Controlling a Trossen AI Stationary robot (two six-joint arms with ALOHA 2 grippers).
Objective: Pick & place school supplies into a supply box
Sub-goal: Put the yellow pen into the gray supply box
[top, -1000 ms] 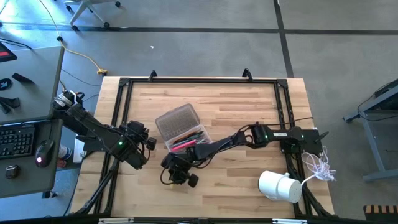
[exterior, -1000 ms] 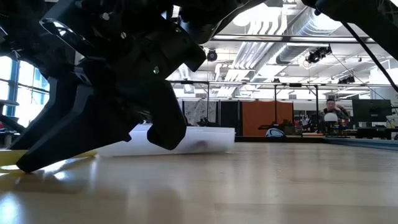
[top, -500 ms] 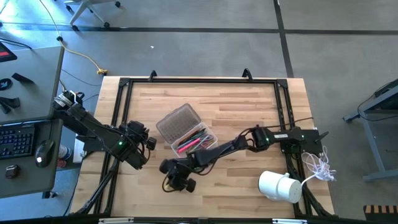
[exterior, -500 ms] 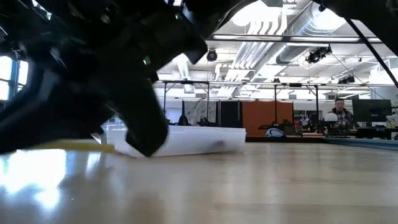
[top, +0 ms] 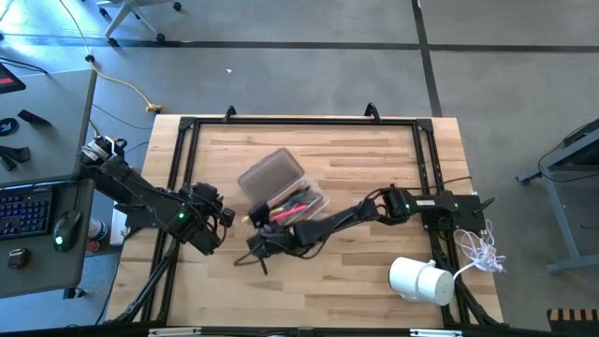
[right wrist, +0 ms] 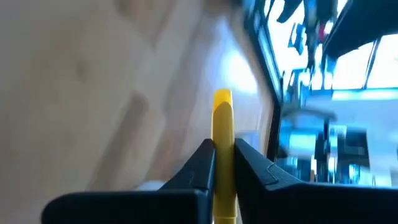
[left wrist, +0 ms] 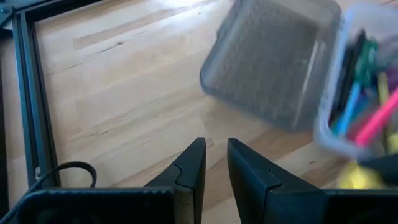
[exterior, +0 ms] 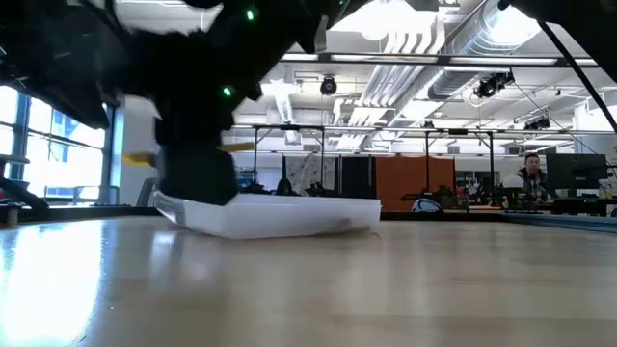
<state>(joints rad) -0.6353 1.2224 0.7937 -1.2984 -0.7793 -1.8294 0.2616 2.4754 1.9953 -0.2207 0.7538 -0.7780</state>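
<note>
Right gripper (right wrist: 224,163) pinching yellow marker (right wrist: 222,124) beside supply box (top: 298,202).

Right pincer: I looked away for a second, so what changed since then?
The right pincer closed on a yellow marker and lifted it off the table beside the clear plastic supply box, which shifted slightly. The left pincer and white cylinder stayed put.

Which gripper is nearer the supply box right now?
Right. The right gripper sits just off the supply box holding a yellow marker; the left gripper waits farther away.
</note>
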